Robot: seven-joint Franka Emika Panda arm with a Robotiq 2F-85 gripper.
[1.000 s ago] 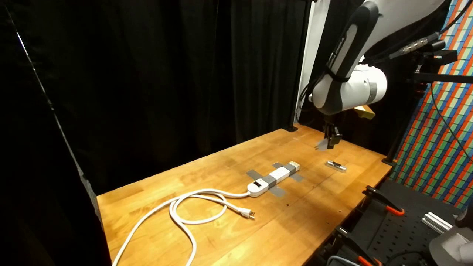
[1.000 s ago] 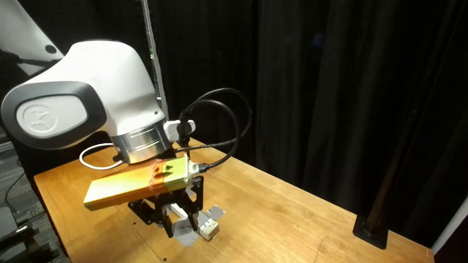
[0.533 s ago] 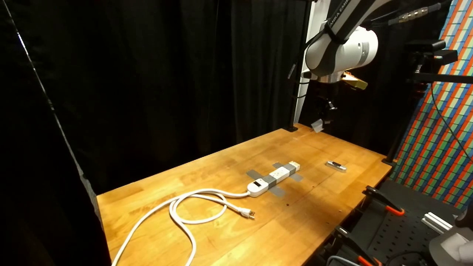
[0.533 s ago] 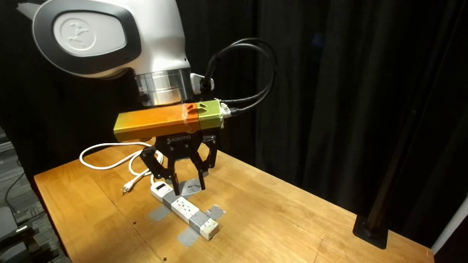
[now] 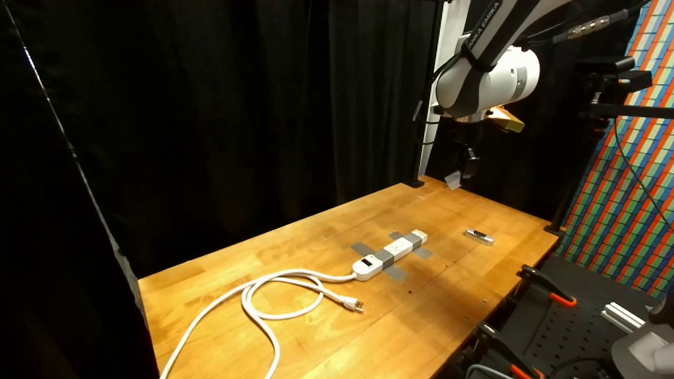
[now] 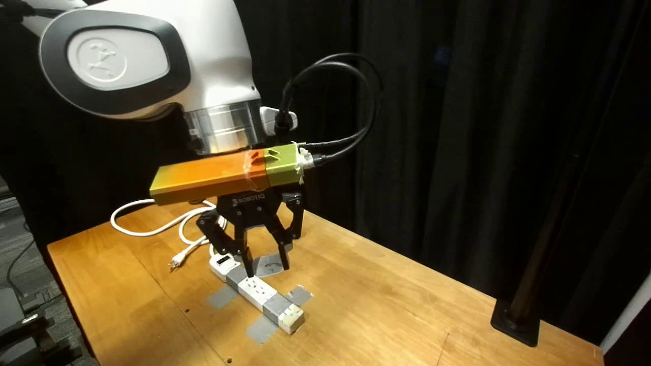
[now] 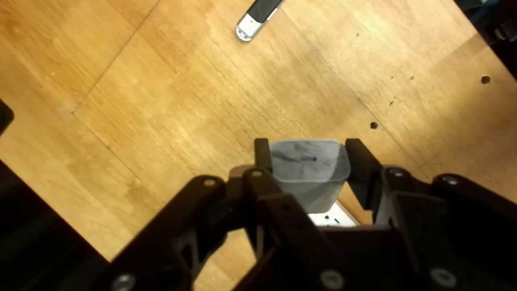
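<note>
In the wrist view, just right of and below centre, we see the jaws gripping a gray block (image 7: 309,171) with rounded corners. Its flat face shows us dark smudges and one small dark spot.

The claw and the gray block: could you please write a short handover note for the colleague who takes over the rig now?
Claw: closed on the gray block, holding it above the table.
Power strip: fixed to the table with gray tape; a white plug lies loose nearby.
Silver-and-black object: on the table, apart from the strip.
Done: the block is gripped and off the table.
Left: it is not yet set down or released.
</note>
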